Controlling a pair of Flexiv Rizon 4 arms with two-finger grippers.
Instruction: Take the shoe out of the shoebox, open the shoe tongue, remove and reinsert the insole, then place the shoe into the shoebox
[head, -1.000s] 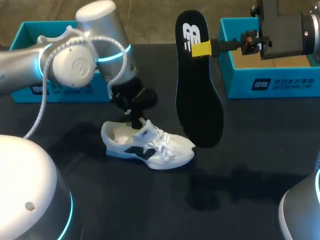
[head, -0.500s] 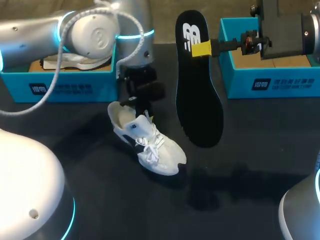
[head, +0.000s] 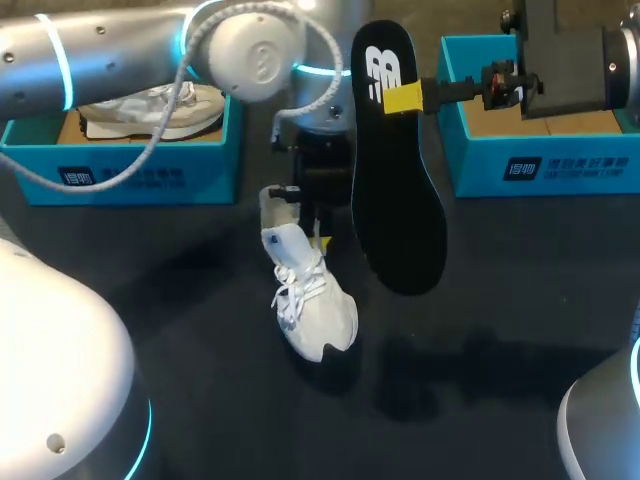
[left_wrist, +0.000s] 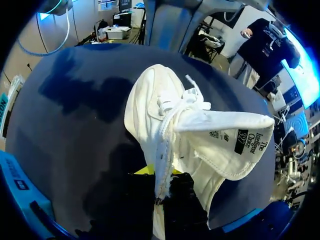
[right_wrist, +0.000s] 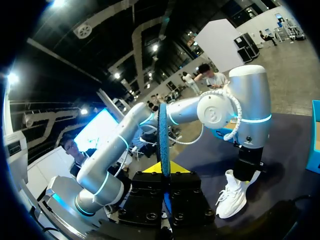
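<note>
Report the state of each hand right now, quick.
Left hand: closed on the white shoe, at its collar.
Right hand: closed on the black insole.

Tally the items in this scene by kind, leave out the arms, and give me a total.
Shoes: 2, the shoe on the table and the shoe in the left shoebox
Shoeboxes: 2, the left shoebox and the right shoebox
Insoles: 1, the black insole, held up off the table
Total: 5
</note>
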